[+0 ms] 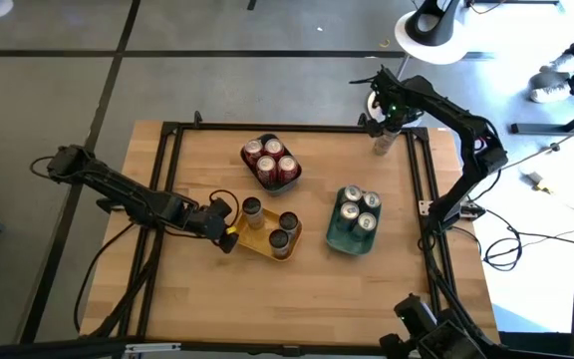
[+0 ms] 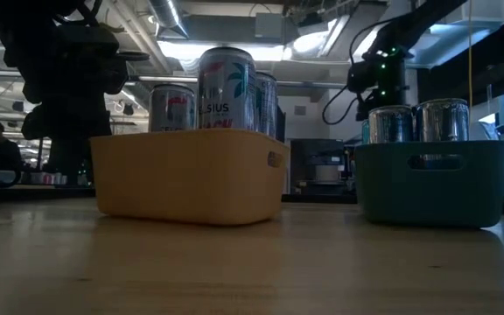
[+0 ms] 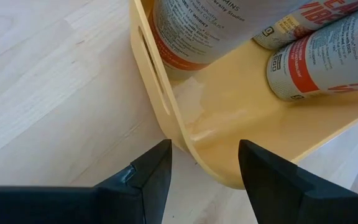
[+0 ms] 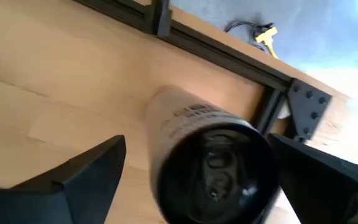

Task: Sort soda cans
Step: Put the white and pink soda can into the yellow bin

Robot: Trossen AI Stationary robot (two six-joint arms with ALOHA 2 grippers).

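soda can (image 4: 207, 158) betw spread right end effector (image 4: 210, 171) fingers; left end effector (image 3: 204, 165) spread, straddling yellow tray (image 3: 229, 143) corner.

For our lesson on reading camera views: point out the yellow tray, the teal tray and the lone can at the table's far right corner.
yellow tray (image 1: 258, 241): high view, bare floor near its left end.
teal tray (image 2: 431, 184): low view, front wall.
lone can (image 4: 194, 134): right wrist view, its pale side.

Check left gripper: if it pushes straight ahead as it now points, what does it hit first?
The left gripper is open, its fingers straddling the corner wall of the yellow tray. Straight on, it likely meets that wall first; the cans inside lie beyond.
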